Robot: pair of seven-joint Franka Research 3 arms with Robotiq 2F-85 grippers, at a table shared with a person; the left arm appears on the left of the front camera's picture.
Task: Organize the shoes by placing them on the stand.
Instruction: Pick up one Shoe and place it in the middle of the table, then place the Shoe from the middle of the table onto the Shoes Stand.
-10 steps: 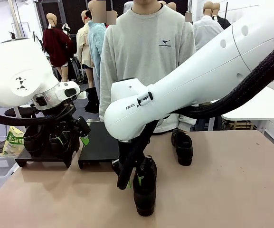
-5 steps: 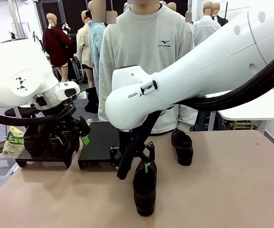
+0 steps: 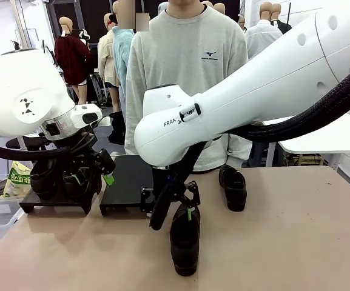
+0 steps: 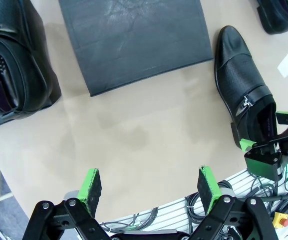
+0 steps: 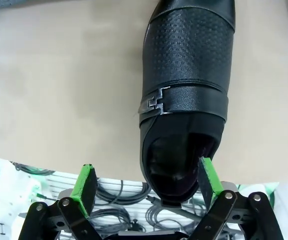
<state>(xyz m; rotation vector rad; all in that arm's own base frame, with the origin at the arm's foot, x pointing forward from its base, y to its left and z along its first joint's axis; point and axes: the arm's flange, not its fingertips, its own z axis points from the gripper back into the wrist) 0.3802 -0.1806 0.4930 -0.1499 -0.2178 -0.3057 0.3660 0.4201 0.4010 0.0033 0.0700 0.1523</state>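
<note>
A: Raised since a second ago is the right arm (image 3: 253, 91); its right gripper (image 5: 146, 171) has been spread wide, empty, over the shoe (image 5: 188, 65) on the table (image 3: 296, 242).

B: The heel should be regripped squarely and the shoe carried to the stand (image 4: 134, 40) at eleven o'clock. Counted: one bare stand, four shoes. The left gripper (image 4: 148, 177) is spread wide, empty.

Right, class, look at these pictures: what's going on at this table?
Black shoes are being sorted onto the black stand, with a person standing at the far side. The right tool hangs open over the heel of a shoe lying on the table, not gripping it. The left tool is open too, beside the stand, holding nothing. Another shoe waits nearer the person.
</note>
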